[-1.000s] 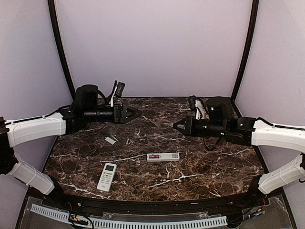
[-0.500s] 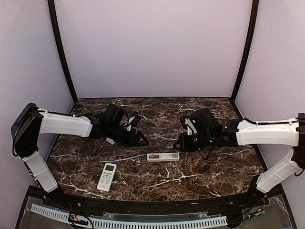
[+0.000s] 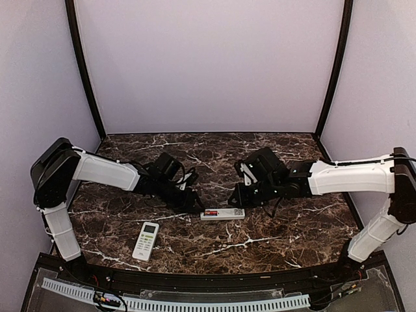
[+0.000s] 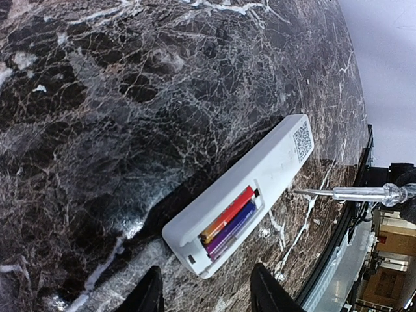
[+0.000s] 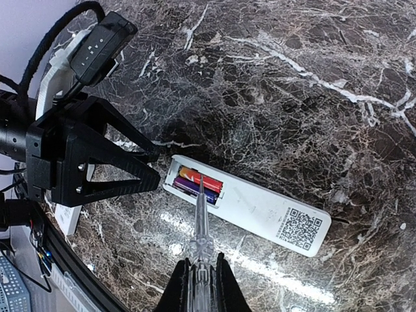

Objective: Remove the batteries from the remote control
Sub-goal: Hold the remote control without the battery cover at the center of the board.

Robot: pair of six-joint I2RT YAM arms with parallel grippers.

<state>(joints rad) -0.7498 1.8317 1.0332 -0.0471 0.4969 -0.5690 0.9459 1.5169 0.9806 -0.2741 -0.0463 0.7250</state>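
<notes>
From overhead, I saw the remote control [image 3: 222, 213] lying back-up near the middle of the surface [image 3: 292, 227], with its batteries [image 3: 210, 212] seated at its left end. The left gripper [image 3: 195, 203] and right gripper [image 3: 235, 197] hung just beside it. A second remote [image 3: 145, 240] lay toward the near-left corner.

Through the left wrist, the jaws stood wide on either side of the remote's open end, not touching it. One cell was red-orange, the other purple.

Through the right wrist, the jaws were closed on a clear-handled screwdriver [image 5: 201, 221] with its tip in the air short of the cells. I judged that, with the remote unclamped, prying could skid it, or a cell could pop out and roll toward an edge. Only a QR code [image 5: 300, 227] showed, and I could read no brand.
</notes>
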